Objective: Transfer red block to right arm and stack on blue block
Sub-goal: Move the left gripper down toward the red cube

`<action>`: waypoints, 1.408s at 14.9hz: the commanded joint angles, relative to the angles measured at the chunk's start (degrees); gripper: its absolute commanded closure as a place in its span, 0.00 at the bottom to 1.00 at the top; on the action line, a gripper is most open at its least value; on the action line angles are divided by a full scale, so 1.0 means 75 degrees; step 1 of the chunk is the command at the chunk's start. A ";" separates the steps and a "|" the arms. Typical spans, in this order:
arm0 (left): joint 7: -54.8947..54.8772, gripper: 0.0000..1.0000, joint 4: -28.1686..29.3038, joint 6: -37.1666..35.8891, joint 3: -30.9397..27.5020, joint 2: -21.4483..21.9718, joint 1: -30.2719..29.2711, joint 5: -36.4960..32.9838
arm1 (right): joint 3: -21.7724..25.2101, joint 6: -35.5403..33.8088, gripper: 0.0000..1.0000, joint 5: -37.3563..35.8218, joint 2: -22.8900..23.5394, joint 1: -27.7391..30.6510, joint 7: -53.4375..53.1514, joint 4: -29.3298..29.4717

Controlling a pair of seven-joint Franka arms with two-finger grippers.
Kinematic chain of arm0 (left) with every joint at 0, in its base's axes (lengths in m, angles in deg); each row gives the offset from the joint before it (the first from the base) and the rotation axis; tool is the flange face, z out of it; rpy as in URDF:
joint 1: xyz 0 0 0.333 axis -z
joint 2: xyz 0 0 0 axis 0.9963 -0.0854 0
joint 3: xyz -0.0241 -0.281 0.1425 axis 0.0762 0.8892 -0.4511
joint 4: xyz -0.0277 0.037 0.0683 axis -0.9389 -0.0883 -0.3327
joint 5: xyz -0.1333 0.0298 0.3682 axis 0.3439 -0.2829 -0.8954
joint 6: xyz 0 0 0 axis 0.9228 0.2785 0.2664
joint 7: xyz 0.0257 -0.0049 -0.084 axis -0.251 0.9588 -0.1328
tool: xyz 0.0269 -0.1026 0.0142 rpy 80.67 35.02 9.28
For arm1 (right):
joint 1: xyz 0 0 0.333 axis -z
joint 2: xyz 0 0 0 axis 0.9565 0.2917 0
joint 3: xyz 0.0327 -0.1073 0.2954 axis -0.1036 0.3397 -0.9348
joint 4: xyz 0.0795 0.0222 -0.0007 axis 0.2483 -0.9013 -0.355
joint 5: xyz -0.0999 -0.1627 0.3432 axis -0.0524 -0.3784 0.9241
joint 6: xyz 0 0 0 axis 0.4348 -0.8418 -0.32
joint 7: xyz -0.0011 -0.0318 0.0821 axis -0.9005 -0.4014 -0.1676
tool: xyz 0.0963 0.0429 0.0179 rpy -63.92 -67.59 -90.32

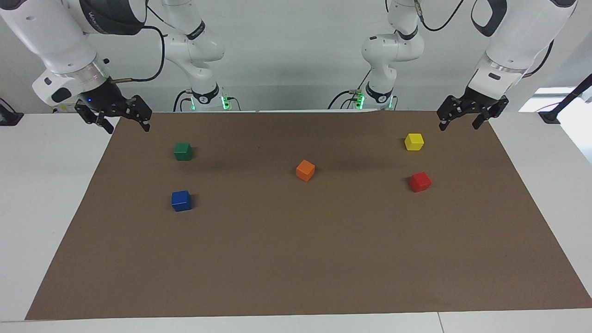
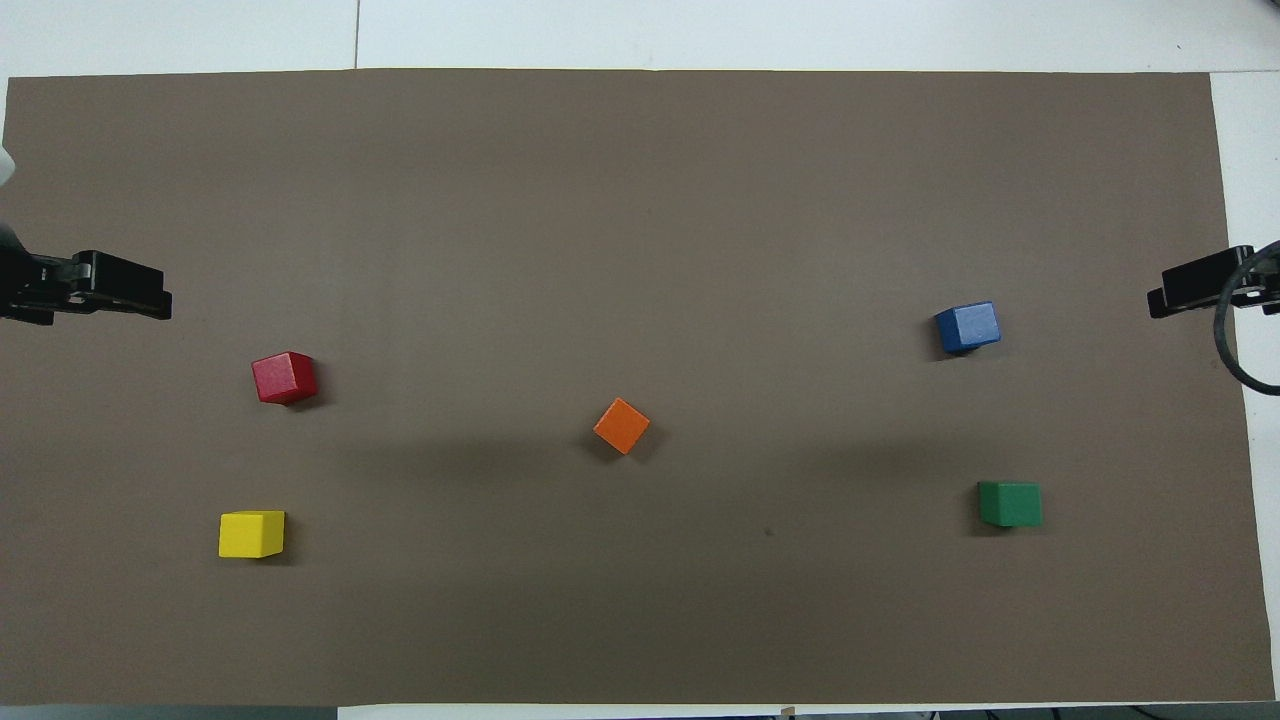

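While both arms wait raised at their own ends of the brown mat (image 1: 296,259), nothing is in either grip. Starting at the left arm's end: the left gripper (image 1: 459,124) hangs with its fingers spread wide and empty over the mat's edge. Nearer to it sits the red block, and the yellow block rests on the mat farther out from that gripper, well apart from it and untouched. On to the middle, where the orange block (image 1: 305,170) sits turned cornerwise, between the two grippers. At the right arm's end, the blue block lies near the right gripper (image 1: 126,124), the green block farther out from it. That gripper too is spread wide, holding nothing. Lettering on the right arm (image 1: 55,41) is partly cut off and I cannot read it.
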 commanded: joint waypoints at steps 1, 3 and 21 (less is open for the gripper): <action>-0.0093 0.00 -0.0007 -0.0029 -0.0031 -0.0013 0.0037 -0.0065 | -0.0090 0.0106 0.00 -0.0083 -0.0191 0.0102 0.0138 -0.0228; -0.0058 0.00 0.0063 -0.0018 -0.0066 0.0010 0.0037 -0.0077 | -0.0090 0.0106 0.00 -0.0083 -0.0191 0.0113 0.0127 -0.0228; 0.0212 0.00 0.2745 0.3951 -0.0148 -0.0903 -0.0326 -0.0077 | -0.0090 0.0526 0.00 -0.0083 -0.0261 0.0418 0.0173 -0.0589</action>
